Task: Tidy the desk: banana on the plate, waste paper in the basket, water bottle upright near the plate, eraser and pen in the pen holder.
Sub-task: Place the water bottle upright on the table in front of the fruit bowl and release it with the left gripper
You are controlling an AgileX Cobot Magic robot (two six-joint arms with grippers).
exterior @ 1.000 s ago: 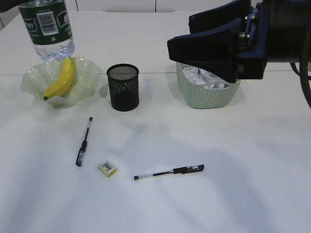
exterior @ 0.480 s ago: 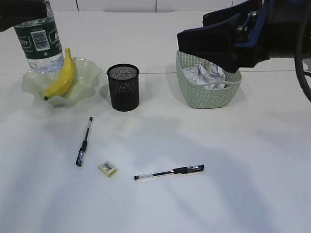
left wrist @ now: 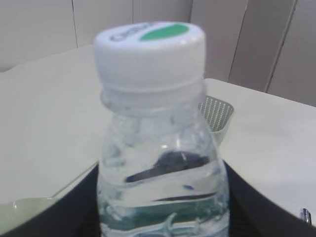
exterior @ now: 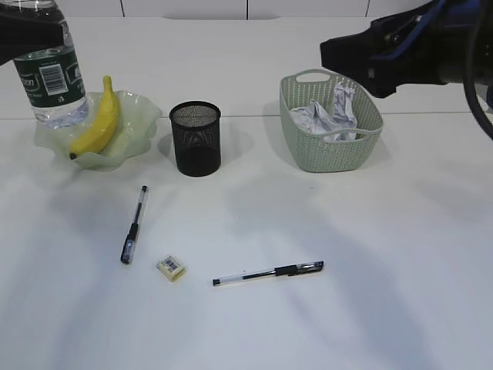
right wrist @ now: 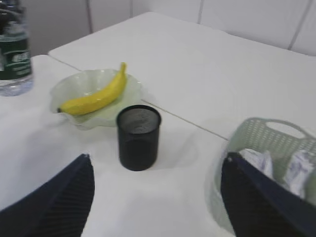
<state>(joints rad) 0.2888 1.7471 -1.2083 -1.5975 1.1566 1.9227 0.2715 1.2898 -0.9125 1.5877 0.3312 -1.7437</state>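
The water bottle (exterior: pixel 48 73) is held upright in the air, cap (left wrist: pixel 149 54) up, long axis vertical, just left of the plate (exterior: pixel 139 127) and overlapping its left rim in the exterior view. It is clear ribbed plastic with a dark green label and a white cap. The left claw (exterior: pixel 31 31) is closed around its upper body, its dark fingers (left wrist: pixel 64 212) flanking the shoulder.

On the wavy, pale green plate lies the banana (exterior: pixel 98 123), stem pointing away from the camera. Right of the plate stands the black mesh pen holder (exterior: pixel 195 139), and further right the woven green basket (exterior: pixel 308 154) holding crumpled paper (exterior: pixel 327 116).

In front of the plate on the white bench (exterior: pixel 385 270) lie one pen (exterior: pixel 133 224) running near-to-far, a small yellow eraser (exterior: pixel 171 267), and a second pen (exterior: pixel 268 273) lying crosswise.

The right claw (right wrist: pixel 155 197) hovers above and in front of the basket, its jaws wide apart and empty.
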